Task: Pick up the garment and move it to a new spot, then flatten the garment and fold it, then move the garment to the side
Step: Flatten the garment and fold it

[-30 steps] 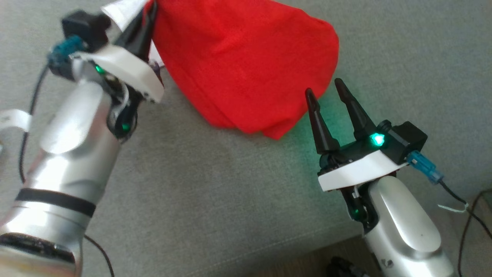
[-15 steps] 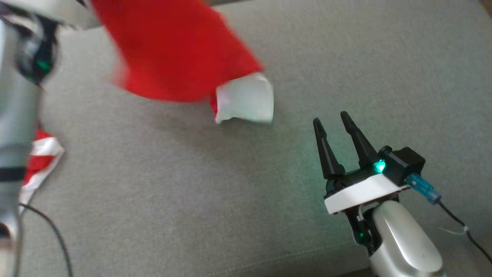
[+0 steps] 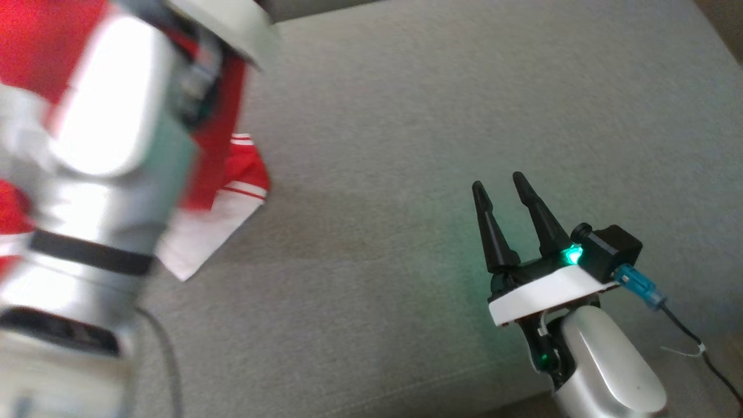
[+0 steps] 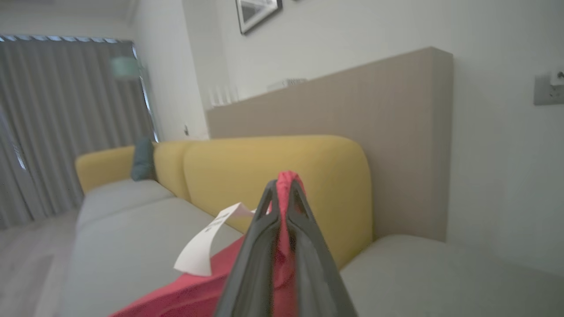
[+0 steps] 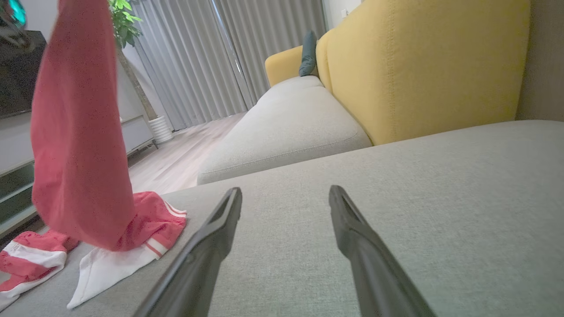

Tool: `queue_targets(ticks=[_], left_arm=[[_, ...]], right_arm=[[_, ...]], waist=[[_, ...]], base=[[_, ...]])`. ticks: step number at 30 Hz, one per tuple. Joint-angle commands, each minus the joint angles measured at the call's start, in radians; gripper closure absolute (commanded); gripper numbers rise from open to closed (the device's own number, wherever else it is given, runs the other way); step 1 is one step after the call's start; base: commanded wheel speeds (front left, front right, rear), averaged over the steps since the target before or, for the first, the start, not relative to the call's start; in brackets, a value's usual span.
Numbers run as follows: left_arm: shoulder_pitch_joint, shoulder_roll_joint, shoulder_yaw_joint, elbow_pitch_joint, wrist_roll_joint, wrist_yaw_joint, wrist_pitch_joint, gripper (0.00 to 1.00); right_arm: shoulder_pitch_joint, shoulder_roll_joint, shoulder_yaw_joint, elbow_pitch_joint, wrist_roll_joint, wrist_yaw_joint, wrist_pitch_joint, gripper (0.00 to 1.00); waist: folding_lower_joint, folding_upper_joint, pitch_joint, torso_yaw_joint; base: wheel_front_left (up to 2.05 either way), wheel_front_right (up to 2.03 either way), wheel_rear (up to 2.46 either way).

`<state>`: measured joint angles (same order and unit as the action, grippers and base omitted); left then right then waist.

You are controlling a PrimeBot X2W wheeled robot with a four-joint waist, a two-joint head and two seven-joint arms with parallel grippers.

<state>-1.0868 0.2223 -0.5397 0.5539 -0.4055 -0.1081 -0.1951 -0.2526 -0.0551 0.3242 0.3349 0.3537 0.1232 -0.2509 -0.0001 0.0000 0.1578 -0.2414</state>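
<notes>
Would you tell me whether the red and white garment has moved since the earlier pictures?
Yes, the red and white garment has swung left across the grey sofa cushion.

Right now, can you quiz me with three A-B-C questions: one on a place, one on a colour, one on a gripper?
1. Where does the garment's lower end lie? A. on the seat B. on the floor C. on a table
2. What colour is the backrest? A. yellow B. blue C. black
3. The right gripper is: A. open and empty B. shut on cloth C. shut on a cup
Answers: 1 A: its white-trimmed end lies on the grey seat. 2 A: it is plainly yellow. 3 A: it is spread wide with nothing inside; the left gripper pinches the garment.
</notes>
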Motion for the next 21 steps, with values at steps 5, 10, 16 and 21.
queue_targets(ticks=[5, 10, 16, 21], left_arm=[[0.024, -0.113, -0.034, 0.132, 0.017, 0.05, -0.033, 0.61], [0.075, -0.166, -0.079, 0.26, 0.0, 0.084, -0.056, 0.0], [0.151, -0.172, -0.11, 0.276, -0.046, 0.103, -0.066, 0.0], [0.241, -0.172, -0.069, 0.199, -0.04, 0.15, -0.066, 0.0]], right_arm=[[-0.044, 0.005, 0.029, -0.031, 0.012, 0.008, -0.011, 0.0], [-0.05, 0.005, 0.029, -0.028, 0.012, 0.008, -0.011, 0.0], [-0.045, 0.005, 0.008, -0.025, -0.005, 0.008, -0.011, 0.0], [-0.046, 0.005, 0.0, -0.016, -0.017, 0.008, -0.011, 0.0]], waist=[[0.0001, 0.0, 0.063, -0.086], [0.0001, 0.0, 0.081, -0.108], [0.0001, 0.0, 0.077, -0.063], [0.0001, 0.0, 0.06, 0.011]], base=[[0.0, 0.0, 0.0], [0.0, 0.0, 0.0], [0.0, 0.0, 0.0], [0.0, 0.0, 0.0]])
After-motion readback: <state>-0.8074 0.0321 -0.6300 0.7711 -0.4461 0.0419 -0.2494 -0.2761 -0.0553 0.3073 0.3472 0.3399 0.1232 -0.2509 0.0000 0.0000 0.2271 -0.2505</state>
